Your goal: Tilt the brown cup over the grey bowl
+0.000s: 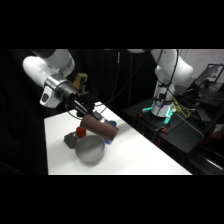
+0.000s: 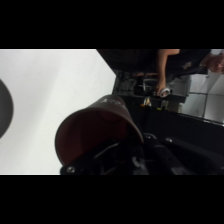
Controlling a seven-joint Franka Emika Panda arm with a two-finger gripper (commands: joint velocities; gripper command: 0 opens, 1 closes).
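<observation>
Clearly the tilting step itself is in hand: the gripper is clamped on the brown cup, gripping it near its rim, and carries it in the air, tipped well over onto its side so that its length runs down and to the right in the side view. In the wrist view the cup sits right in front of the black linkage, its round body seen almost end-on, with the black fingers showing in front of it, at its open mouth. The cup hangs well above the height of the grey bowl, which rests on the white table toward its near left part; the cup's lower end, however, points right, past the bowl's right edge, not into its hollow. By my judgement the next move calls for bringing the mouth over the bowl's middle, and turning the wrist so the mouth faces down into it, while keeping the hold firm. As for looks, the cup is a dark maroon-brown tapered tumbler, smooth, without a handle. A red and green lump lies just left of the bowl, touching or nearly so, and a bit of a blue cup shows behind the brown one.
</observation>
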